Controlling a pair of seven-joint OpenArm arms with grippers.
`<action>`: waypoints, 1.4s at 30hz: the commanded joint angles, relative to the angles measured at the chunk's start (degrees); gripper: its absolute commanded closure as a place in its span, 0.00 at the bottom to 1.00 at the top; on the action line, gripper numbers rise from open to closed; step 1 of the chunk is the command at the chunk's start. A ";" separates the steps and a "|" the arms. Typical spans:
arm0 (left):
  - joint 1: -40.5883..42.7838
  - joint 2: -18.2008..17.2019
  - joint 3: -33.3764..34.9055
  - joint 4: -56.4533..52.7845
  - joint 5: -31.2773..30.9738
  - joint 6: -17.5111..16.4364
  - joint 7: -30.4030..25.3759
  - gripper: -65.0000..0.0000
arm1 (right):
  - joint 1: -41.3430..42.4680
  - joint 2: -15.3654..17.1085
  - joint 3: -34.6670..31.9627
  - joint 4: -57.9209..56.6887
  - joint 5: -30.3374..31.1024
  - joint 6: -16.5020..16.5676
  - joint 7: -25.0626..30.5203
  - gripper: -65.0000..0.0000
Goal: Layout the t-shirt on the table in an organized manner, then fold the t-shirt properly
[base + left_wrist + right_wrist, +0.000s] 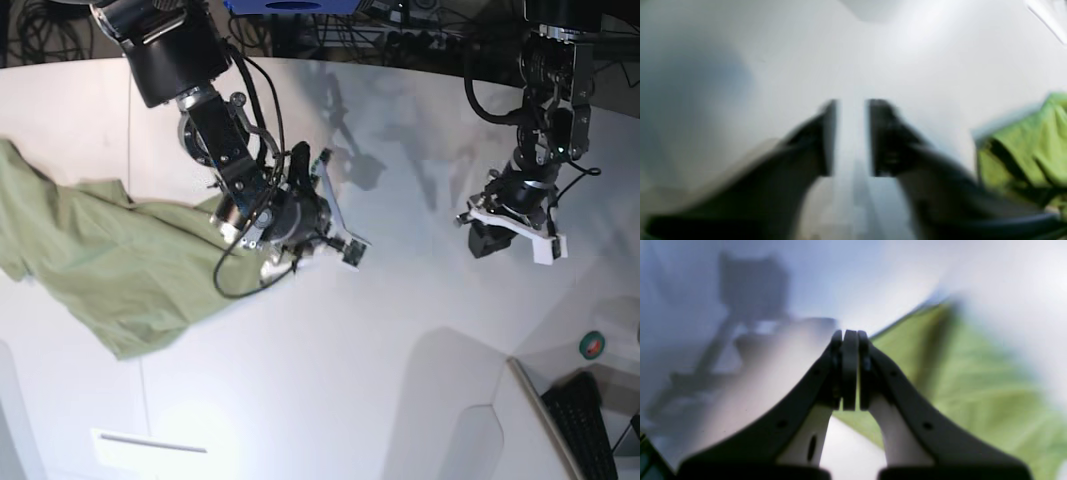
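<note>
While the t-shirt [95, 265] is still lying only partly spread on the right arm's side of the tabletop, we're in the layout step — right gripper [849, 336] jaws together over its edge, left gripper [850, 136] jaws apart, empty. Next it's needing a fresh hem grab.

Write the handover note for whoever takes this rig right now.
Right gripper: shut, over the t-shirt's edge; whether it pinches cloth cannot be told.
Left gripper: jaws apart, empty, above bare table, away from the shirt.
T-shirt: partly spread, with some folds, from the right arm's side to mid-table.
Done: nothing visible.
Left: spread it flat, then fold.
</note>
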 commanded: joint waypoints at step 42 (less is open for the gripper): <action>-19.42 12.15 32.33 -17.75 0.39 -0.16 13.10 1.00 | -16.96 14.50 39.27 19.68 -0.20 -0.55 -7.15 0.58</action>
